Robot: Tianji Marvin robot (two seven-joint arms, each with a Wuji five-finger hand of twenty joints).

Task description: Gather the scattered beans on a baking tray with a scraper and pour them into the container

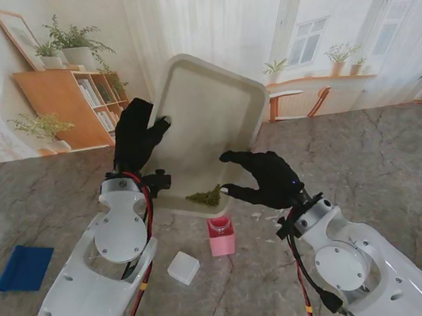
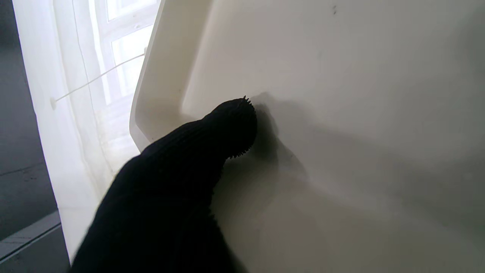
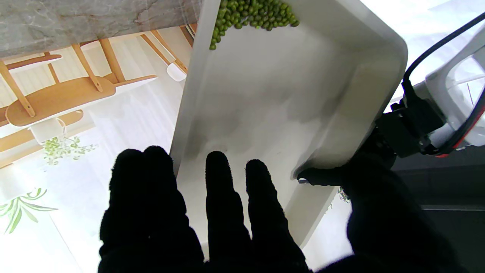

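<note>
On the table, tray tipped up: baking tray [image 1: 205, 113] raised steeply, far edge high, near edge low by the pink container [image 1: 221, 236]
Beans: green beans [image 1: 206, 197] already gathered in one pile at the tray's low near edge; right wrist view shows them bunched in the corner [image 3: 253, 13]; none visibly in the container yet, its inside too small to read
Left hand: left hand [image 1: 137, 135] gripping the tray's left rim; thumb [image 2: 231, 127] pressed on the inner face
Right hand: right hand [image 1: 267, 176] spread at the tray's right near edge; fingers [image 3: 221, 182] apart; contact unclear, likely steadying rather than gripping
Scraper: blue scraper [image 1: 24, 267] lying flat, well apart on the left; looks finished with
Done: gathering; tray lift
Left: line pile over container; finish pour
Other: white block [image 1: 183, 267] near the container, untouched
</note>
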